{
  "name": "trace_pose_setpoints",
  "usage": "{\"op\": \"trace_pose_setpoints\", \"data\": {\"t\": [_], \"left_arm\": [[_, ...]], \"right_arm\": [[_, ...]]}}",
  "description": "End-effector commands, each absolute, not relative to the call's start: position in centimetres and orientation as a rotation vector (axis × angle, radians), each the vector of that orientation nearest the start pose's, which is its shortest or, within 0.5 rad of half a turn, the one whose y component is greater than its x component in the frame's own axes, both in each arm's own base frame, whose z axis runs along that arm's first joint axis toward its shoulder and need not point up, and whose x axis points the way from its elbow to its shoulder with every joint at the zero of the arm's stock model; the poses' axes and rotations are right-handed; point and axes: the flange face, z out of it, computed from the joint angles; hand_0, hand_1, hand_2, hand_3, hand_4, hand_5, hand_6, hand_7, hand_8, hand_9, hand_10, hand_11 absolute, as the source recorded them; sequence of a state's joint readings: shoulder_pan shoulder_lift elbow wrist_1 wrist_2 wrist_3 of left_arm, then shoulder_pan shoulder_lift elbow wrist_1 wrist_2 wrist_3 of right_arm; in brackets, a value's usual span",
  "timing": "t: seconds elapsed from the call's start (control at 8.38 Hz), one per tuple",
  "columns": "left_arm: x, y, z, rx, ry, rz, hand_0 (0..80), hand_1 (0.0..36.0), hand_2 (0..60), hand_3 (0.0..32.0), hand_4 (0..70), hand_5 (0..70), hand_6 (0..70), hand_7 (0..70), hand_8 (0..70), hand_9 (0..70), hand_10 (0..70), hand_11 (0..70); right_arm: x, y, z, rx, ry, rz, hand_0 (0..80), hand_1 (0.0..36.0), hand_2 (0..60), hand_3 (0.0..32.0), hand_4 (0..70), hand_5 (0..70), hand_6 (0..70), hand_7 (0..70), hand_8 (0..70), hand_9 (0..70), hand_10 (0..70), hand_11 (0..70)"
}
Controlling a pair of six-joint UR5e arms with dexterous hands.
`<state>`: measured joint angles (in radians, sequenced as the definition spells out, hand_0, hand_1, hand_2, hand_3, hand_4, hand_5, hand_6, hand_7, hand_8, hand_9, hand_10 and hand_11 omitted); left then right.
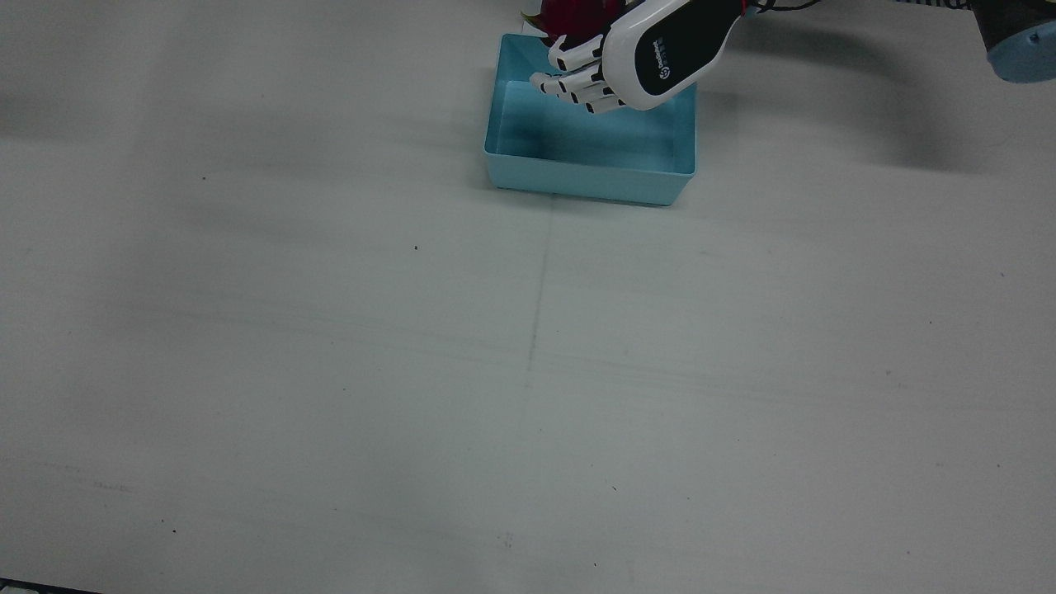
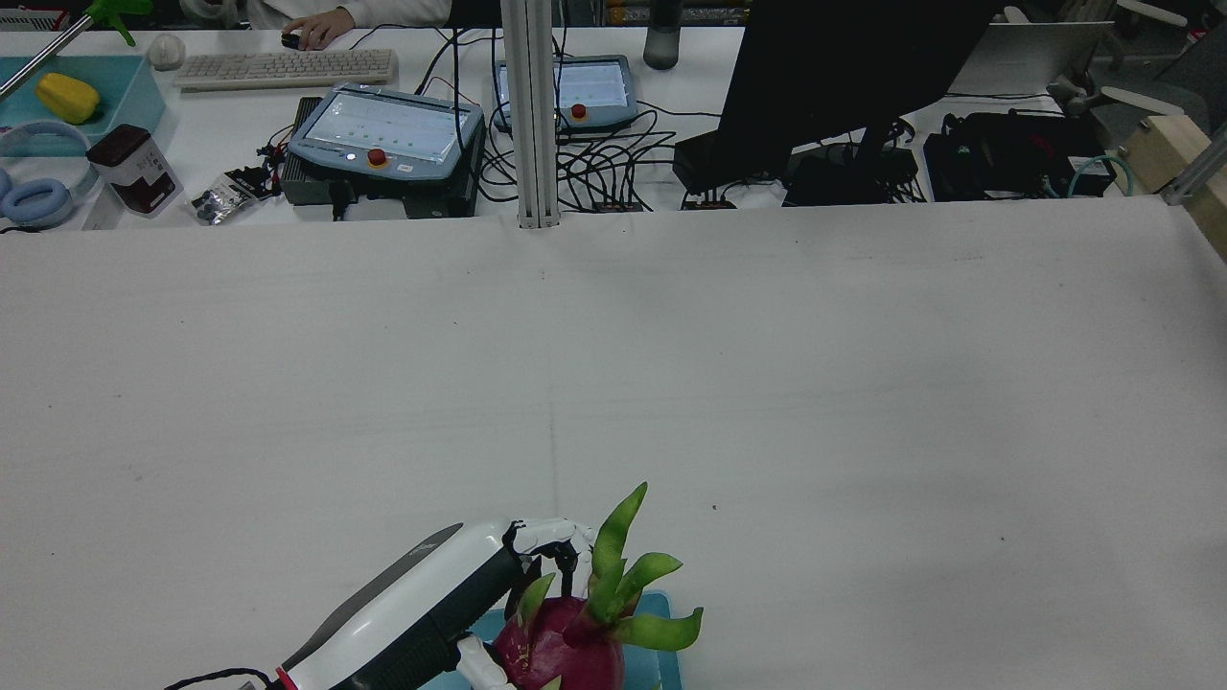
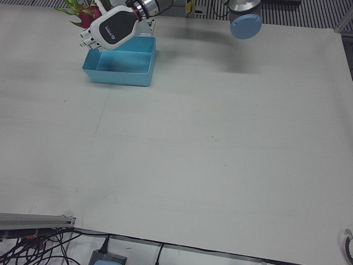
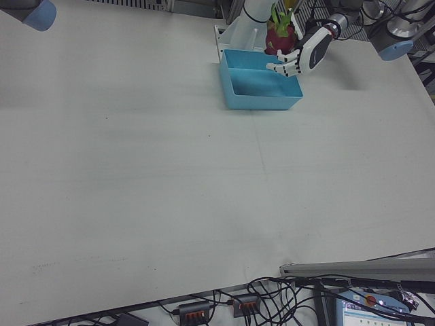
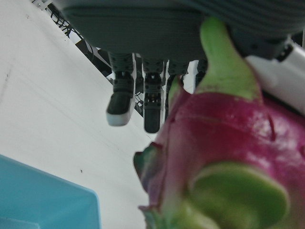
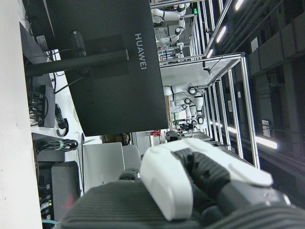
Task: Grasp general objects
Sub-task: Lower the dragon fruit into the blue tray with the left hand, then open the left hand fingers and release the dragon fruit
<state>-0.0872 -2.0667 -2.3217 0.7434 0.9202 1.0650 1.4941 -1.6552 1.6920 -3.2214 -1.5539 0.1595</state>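
Note:
A magenta dragon fruit (image 2: 566, 652) with green scales is in the air in my left hand, above the blue bin's (image 1: 590, 177) edge nearest the robot. It also shows in the front view (image 1: 569, 12), the right-front view (image 4: 281, 34) and, very close, the left hand view (image 5: 228, 143). My left hand (image 1: 652, 49) hovers over the bin's rear part, palm side beside the fruit. Its fingers (image 5: 119, 102) are stretched out as it holds the fruit. My right hand (image 6: 190, 186) shows only in its own view, with nothing in it that I can see.
The bin (image 3: 118, 77) looks empty inside. The white table (image 1: 528, 371) stretches wide in front of it. The left arm's blue-capped elbow (image 3: 244, 25) hangs over the table. Monitors, cables and control pendants (image 2: 383, 134) lie beyond the far edge.

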Motion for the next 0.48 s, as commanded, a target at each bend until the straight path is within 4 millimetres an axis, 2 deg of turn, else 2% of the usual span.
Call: {"op": "trace_pose_setpoints", "data": {"t": [0.0, 0.12, 0.24, 0.36], "left_arm": [[42.54, -23.15, 21.42, -0.028, 2.123, -1.019, 28.2, 0.7, 7.2, 0.0, 13.4, 0.0, 13.9, 0.0, 11.2, 3.6, 15.1, 22.0], [42.55, -23.08, 21.57, -0.027, 2.118, -1.017, 32.0, 2.1, 7.0, 0.0, 10.5, 0.0, 11.0, 0.0, 8.0, 1.0, 12.6, 18.5], [42.56, -23.08, 21.55, -0.029, 2.120, -1.018, 38.8, 6.1, 6.2, 0.0, 3.3, 0.0, 1.1, 0.0, 0.9, 0.0, 7.8, 12.1], [42.55, -23.08, 21.62, -0.027, 2.118, -1.017, 40.4, 8.2, 7.6, 0.0, 2.0, 0.0, 0.0, 0.0, 0.0, 0.0, 6.8, 11.0]], "right_arm": [[10.00, -46.03, 67.54, 0.232, 2.112, -2.216, 0.0, 0.0, 0.0, 0.0, 0.0, 0.0, 0.0, 0.0, 0.0, 0.0, 0.0, 0.0], [10.00, -46.03, 67.54, 0.232, 2.112, -2.216, 0.0, 0.0, 0.0, 0.0, 0.0, 0.0, 0.0, 0.0, 0.0, 0.0, 0.0, 0.0], [10.00, -46.03, 67.54, 0.232, 2.112, -2.216, 0.0, 0.0, 0.0, 0.0, 0.0, 0.0, 0.0, 0.0, 0.0, 0.0, 0.0, 0.0], [10.00, -46.03, 67.54, 0.232, 2.112, -2.216, 0.0, 0.0, 0.0, 0.0, 0.0, 0.0, 0.0, 0.0, 0.0, 0.0, 0.0, 0.0]]}}
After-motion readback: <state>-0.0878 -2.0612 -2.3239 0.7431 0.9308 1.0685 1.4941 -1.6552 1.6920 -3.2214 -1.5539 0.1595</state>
